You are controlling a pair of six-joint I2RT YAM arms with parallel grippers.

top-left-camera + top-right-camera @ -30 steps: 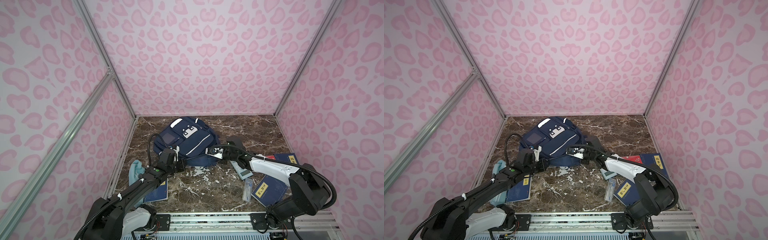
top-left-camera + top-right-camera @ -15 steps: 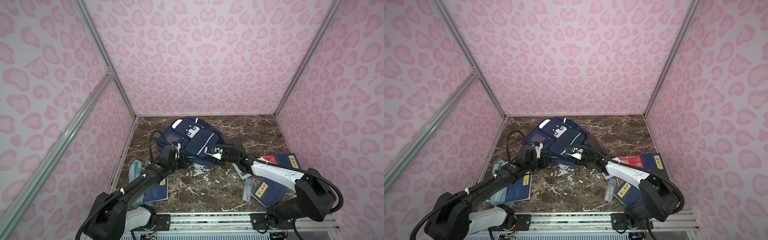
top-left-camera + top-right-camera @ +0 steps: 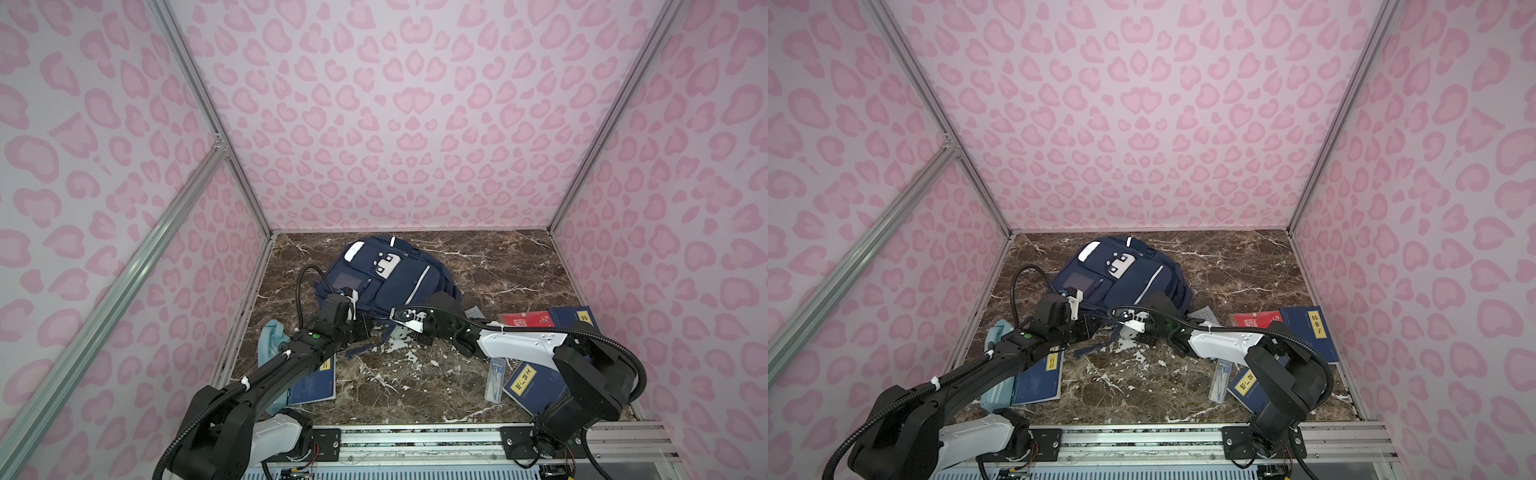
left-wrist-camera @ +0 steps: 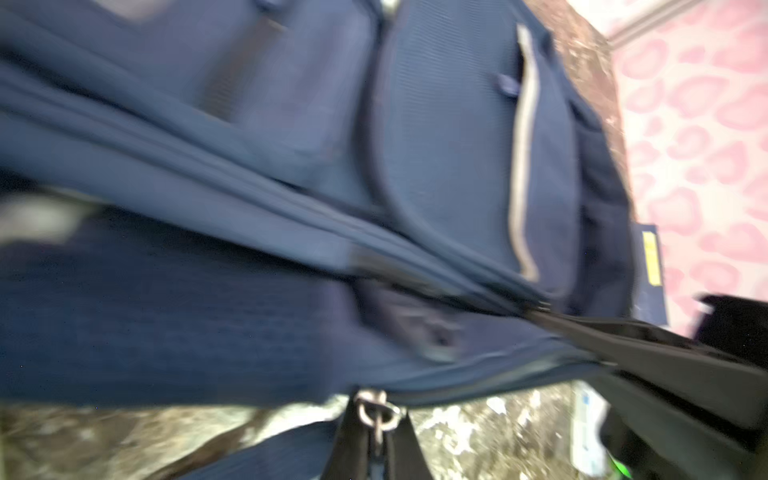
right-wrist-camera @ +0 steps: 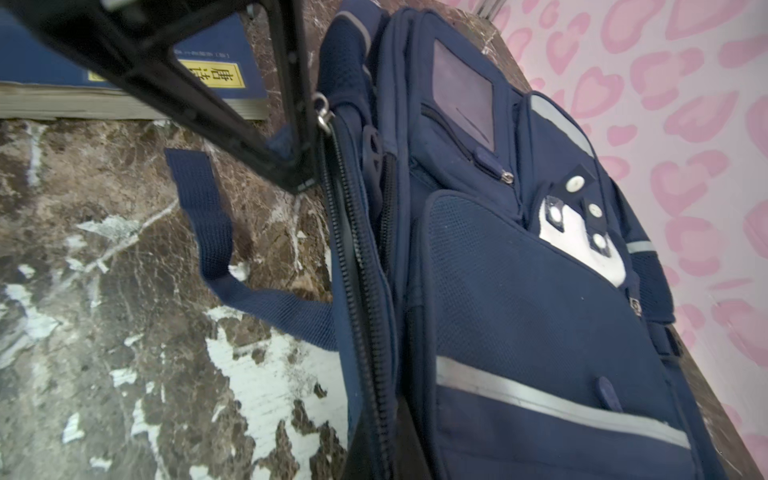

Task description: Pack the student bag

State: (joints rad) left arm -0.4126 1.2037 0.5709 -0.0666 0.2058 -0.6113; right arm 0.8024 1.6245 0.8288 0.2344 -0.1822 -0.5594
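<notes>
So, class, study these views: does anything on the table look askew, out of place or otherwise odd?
The student bag lies flat and askew on the marble tabletop, a strap trailing loose beside it. Navy books lie scattered at odd angles either side. The white blotches look like veining, not a spill.

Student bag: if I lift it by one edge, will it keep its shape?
Probably floppy: the student bag is soft fabric lying slumped, so it may sag from one grip. Its loose strap will likely trail. Pushed, it should bunch rather than slide.
</notes>
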